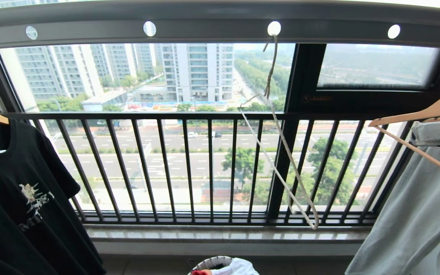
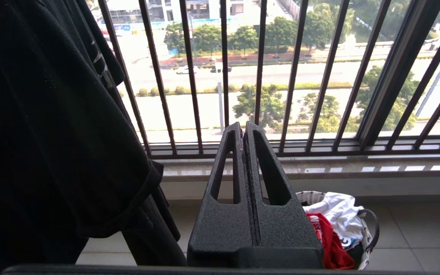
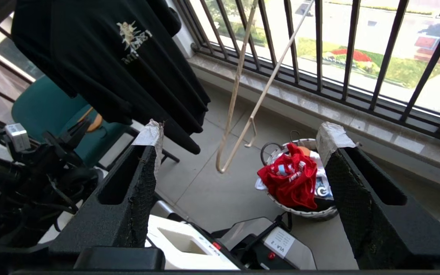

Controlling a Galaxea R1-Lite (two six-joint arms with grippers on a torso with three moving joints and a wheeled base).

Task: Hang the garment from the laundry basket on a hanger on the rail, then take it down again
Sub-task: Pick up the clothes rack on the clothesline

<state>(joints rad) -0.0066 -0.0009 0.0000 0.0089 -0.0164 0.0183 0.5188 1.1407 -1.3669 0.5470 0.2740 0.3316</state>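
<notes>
Rail (image 1: 220, 26): cream hanger (image 1: 281, 152) dangling tilted between black T-shirt (image 1: 17, 198) and grey garment (image 1: 414, 214). Basket (image 3: 300, 212) on floor by railing (image 1: 189, 168): red garment (image 3: 290, 179) atop white laundry (image 2: 338, 214). Right gripper (image 3: 243, 141) fingers apart, empty; left gripper (image 2: 243, 131) fingers together.

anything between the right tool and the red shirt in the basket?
Nothing. In the right wrist view the open right tool has bare floor before the red shirt in the basket; the wire hanger dangles above that stretch.
</notes>
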